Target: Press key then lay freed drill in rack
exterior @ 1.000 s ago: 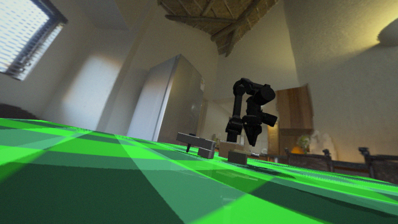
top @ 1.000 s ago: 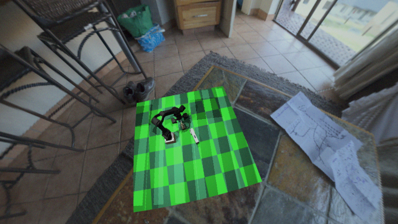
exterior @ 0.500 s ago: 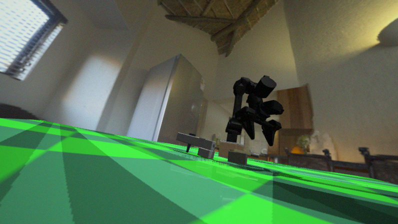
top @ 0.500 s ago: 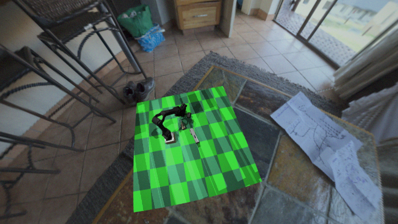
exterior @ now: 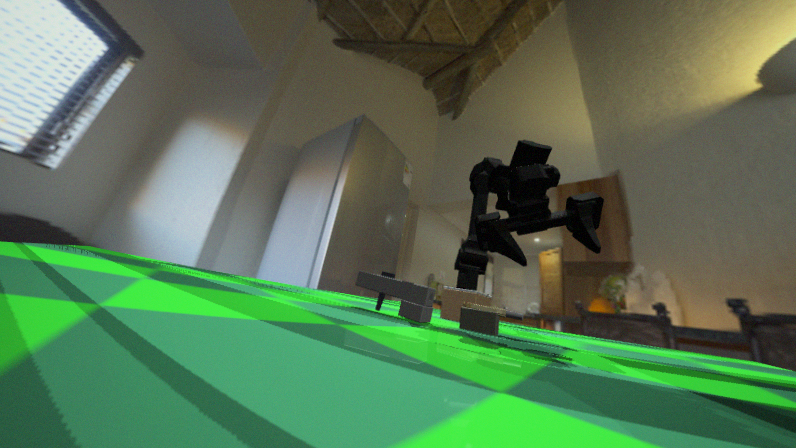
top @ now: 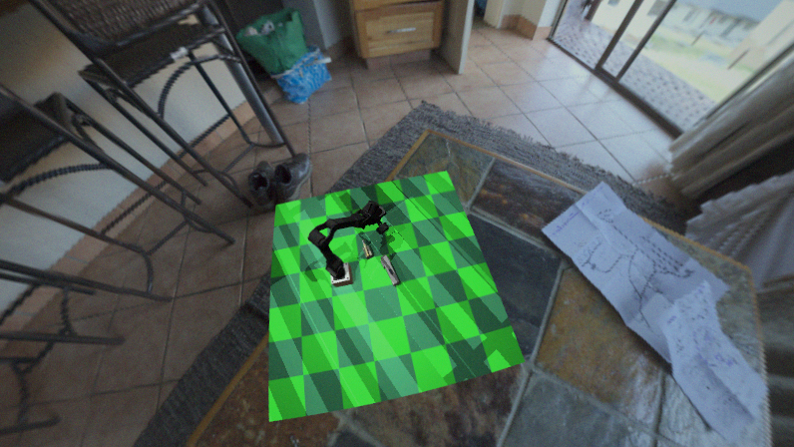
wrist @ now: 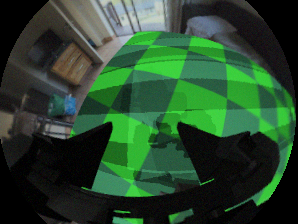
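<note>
The tool [exterior: 539, 236] hangs high above the green checkered worktop [exterior: 222, 356], its fingers [exterior: 585, 222] spread nearly to their widest with nothing between them. Below and off to one side lie the drill [top: 364, 247] and the grey rack [exterior: 396, 289], both untouched.

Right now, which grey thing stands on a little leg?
The long grey bar, leftmost in the exterior view: a thin dark peg props it; the short block sits flat.
</note>
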You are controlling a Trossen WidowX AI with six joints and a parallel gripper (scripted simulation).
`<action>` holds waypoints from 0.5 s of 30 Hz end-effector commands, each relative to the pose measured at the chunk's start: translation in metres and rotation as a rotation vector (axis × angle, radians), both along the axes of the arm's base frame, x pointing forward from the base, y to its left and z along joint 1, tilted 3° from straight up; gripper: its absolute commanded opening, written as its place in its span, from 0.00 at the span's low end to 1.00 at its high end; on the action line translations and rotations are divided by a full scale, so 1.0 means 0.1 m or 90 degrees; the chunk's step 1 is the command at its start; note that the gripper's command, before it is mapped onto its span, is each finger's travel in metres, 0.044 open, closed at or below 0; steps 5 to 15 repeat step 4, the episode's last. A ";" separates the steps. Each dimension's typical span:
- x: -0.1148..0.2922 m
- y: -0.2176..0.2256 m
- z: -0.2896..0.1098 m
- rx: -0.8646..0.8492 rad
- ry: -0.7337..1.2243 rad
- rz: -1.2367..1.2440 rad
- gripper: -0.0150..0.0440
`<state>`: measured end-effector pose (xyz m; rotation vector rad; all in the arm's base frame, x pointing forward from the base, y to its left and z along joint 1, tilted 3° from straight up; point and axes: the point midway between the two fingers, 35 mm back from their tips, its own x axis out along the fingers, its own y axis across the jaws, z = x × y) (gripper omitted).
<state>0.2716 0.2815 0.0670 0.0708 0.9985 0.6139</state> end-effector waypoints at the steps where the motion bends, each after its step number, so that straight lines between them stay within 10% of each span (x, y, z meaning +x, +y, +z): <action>1: 0.54 0.34 0.52 0.412 0.157 -0.329 1.00; 15: 0.64 0.38 0.67 0.509 0.205 -0.382 1.00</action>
